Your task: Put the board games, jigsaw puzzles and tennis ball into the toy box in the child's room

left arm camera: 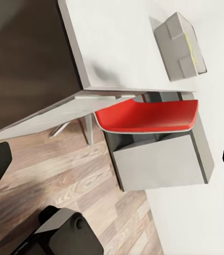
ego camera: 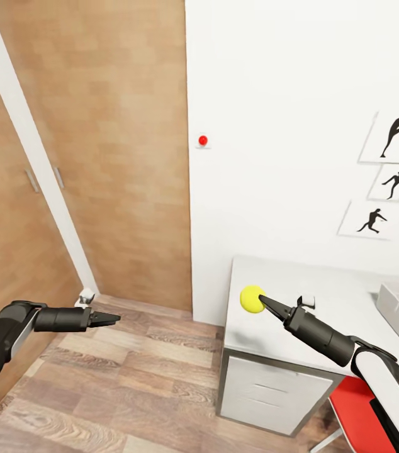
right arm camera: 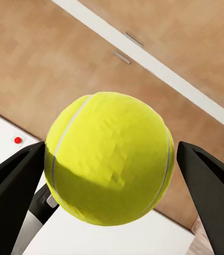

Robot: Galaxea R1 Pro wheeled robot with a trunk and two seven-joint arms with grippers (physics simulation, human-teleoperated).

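The yellow-green tennis ball point(ego camera: 251, 299) hangs just above the near left corner of the light-grey table point(ego camera: 325, 296). My right gripper point(ego camera: 264, 302) is shut on it. In the right wrist view the tennis ball point(right arm camera: 109, 164) sits between the two black fingers point(right arm camera: 11, 186), touched on both sides. The translucent grey toy box point(ego camera: 396, 307) stands at the table's right, cut off by the frame edge, with something colourful inside. It appears again in the left wrist view as a grey toy box point(left arm camera: 178, 48). My left gripper point(ego camera: 114, 319) hovers open over the wood floor, left of the table, holding nothing.
A white-grey drawer unit point(ego camera: 269, 390) stands under the table, beside a red chair point(ego camera: 357, 402). Wooden wardrobe doors point(ego camera: 99, 157) fill the left. Black sports-silhouette pictures point(ego camera: 391, 135) and a red knob point(ego camera: 202, 140) hang on the white wall. Wood-plank floor point(ego camera: 130, 377) lies below the left arm.
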